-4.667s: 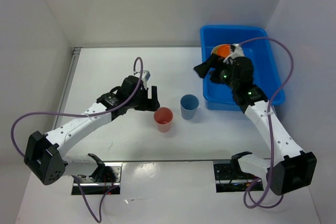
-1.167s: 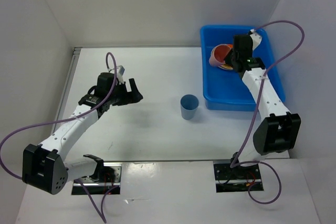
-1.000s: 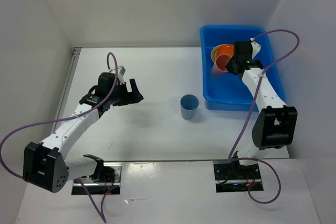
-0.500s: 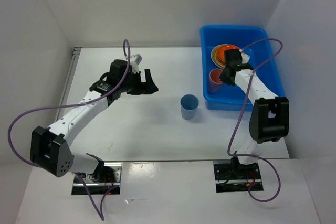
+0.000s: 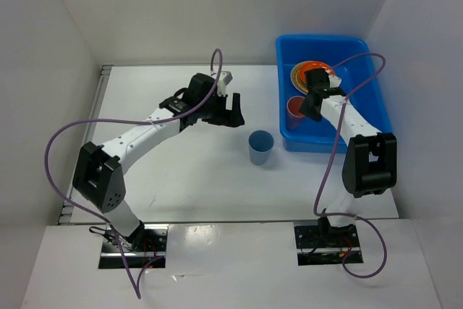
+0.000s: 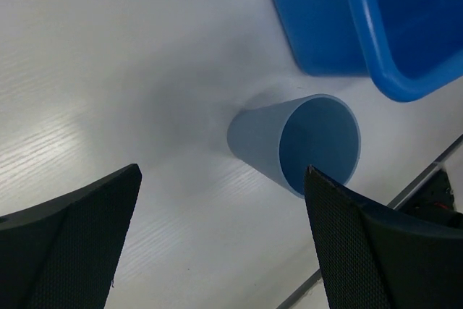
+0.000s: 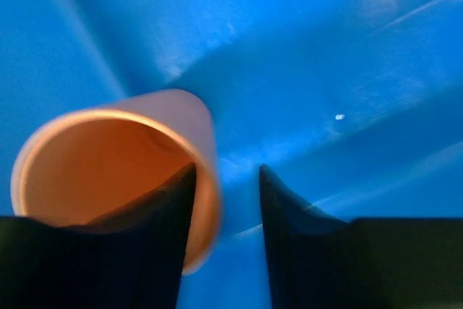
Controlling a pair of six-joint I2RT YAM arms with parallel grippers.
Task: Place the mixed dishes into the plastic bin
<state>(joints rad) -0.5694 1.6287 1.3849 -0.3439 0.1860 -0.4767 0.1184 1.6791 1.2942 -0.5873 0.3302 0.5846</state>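
Note:
The blue cup (image 5: 261,147) stands upright on the white table; in the left wrist view the blue cup (image 6: 304,146) lies just ahead of my left gripper (image 6: 222,179), closer to its right finger. My left gripper (image 5: 233,112) hovers open and empty up-left of it. The pink cup (image 5: 295,108) sits in the plastic bin (image 5: 329,39) at its left side. My right gripper (image 7: 226,171) is open astride the pink cup's (image 7: 108,164) rim, one finger inside, the other outside with a gap. An orange plate on a stack of plates (image 5: 307,72) lies further back in the bin.
White walls enclose the table at the left, back and right. The plastic bin's near corner (image 6: 325,27) stands just beyond the blue cup. Purple cables loop from both arms.
The right gripper brought the pink cup down onto the bin's floor and its jaws have parted. The left arm swung right toward the blue cup, still open.

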